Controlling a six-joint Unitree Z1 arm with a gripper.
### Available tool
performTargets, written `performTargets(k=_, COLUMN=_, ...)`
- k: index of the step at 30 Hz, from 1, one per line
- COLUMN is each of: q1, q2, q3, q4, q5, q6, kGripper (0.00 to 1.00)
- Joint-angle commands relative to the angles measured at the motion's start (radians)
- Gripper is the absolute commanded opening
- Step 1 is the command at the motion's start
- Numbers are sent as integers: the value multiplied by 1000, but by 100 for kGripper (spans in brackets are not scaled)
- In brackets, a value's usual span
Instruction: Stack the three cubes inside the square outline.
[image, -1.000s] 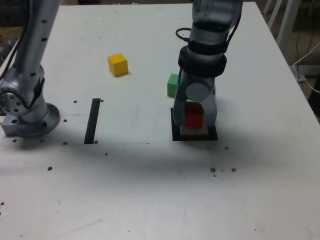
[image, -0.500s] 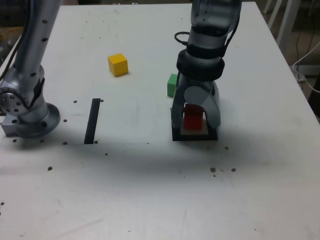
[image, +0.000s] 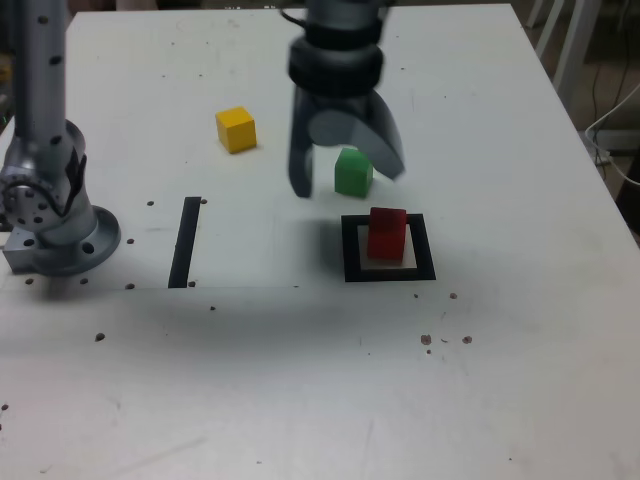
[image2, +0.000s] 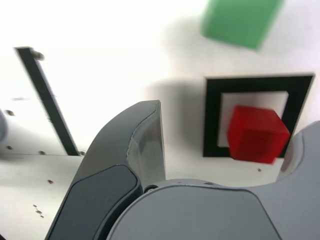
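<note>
The red cube (image: 387, 233) (image2: 257, 134) stands free inside the square outline (image: 349, 262) (image2: 212, 120), on its white centre. My gripper (image: 346, 178) is open and empty, raised off the table, back and to the exterior view's left of the square. Between its spread fingers in that view shows the green cube (image: 352, 172) (image2: 240, 22), resting on the table just behind the outline. The yellow cube (image: 236, 129) lies alone farther back on the exterior view's left. Two grey fingers fill the wrist view's foreground.
A straight black strip (image: 185, 241) (image2: 47, 100) lies on the white table (image: 300, 380) to the exterior view's left of the square. The arm's base (image: 50, 225) stands at that view's left edge. Small dark specks dot the tabletop.
The gripper let go of the red cube, leaving it in the square. It then rose and swung back and to the exterior view's left, uncovering the green cube.
</note>
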Motion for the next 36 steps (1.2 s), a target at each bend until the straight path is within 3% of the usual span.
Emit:
performTargets(k=1, q1=36, q2=-42, q3=28, q4=3, q5=5, q6=11, kGripper=99)
performTargets(k=8, q1=164, q2=-90, q3=82, q4=13, q5=14, q6=61, kGripper=99)
performTargets(k=26, q1=510, q2=-87, q3=148, q4=6, q5=88, q6=173, kGripper=99)
performTargets(k=36, q1=578, q2=-66, q3=212, q4=-35, q5=92, q6=195, kGripper=99)
